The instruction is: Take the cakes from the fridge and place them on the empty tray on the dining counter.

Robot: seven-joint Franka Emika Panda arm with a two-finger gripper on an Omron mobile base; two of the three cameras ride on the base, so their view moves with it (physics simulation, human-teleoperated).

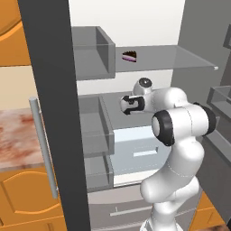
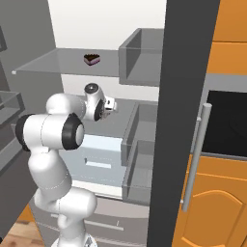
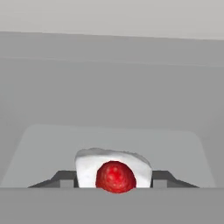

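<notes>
Hand view: white cherry-topped cake (image 3: 113, 170) between the tool (image 3: 113, 180) fingertips, grip uncertain.

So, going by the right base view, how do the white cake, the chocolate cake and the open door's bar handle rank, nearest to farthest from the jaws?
1. white cake: right between the jaws, as the hand view shows.
2. chocolate cake: on the shelf above, up and to the left.
3. bar handle: far right, on the open door's outer face.

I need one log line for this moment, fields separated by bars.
fridge open | chocolate cake on upper shelf | white cake between tool fingers | grip unconfirmed
</notes>
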